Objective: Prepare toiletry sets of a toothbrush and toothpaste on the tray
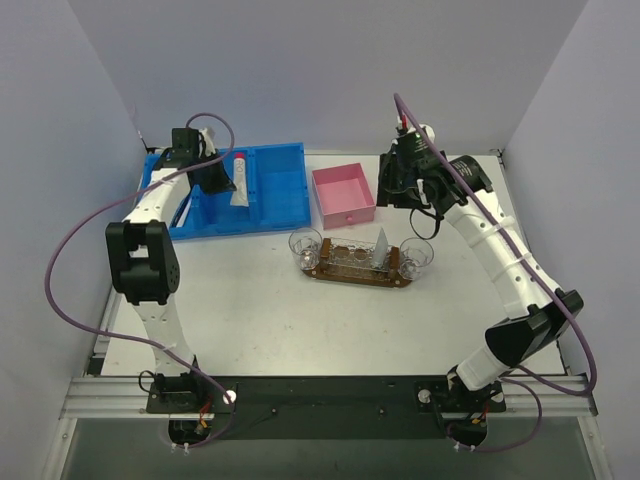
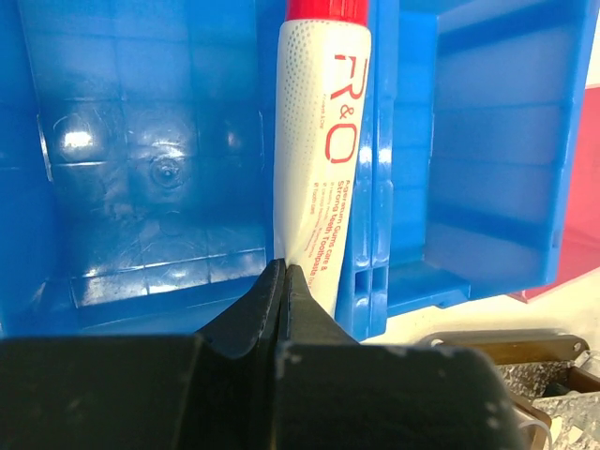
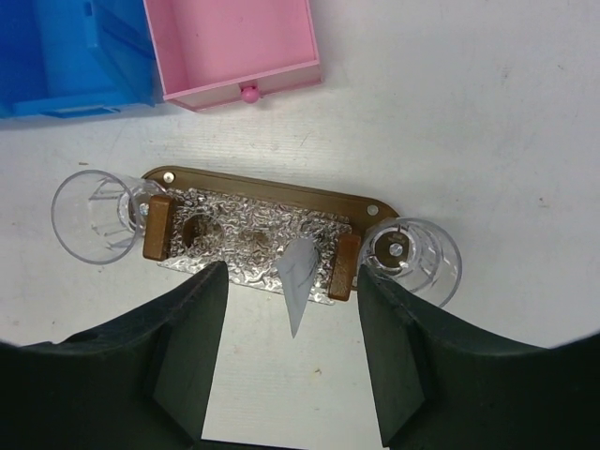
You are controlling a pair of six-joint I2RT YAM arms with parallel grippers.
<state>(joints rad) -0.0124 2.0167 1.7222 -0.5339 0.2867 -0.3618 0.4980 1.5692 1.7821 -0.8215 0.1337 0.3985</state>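
Note:
A white toothpaste tube with a red cap lies in the blue bin against a divider. It also shows in the left wrist view. My left gripper is shut with its tips at the tube's flat end. I see that end between the jaws. The brown tray holds another white tube standing upright. An empty clear cup stands at its left end, and another cup at its right end. My right gripper hangs open and empty above the tray.
A pink square box stands open behind the tray, right of the blue bin. White walls close the table on the left, back and right. No toothbrush shows in any view.

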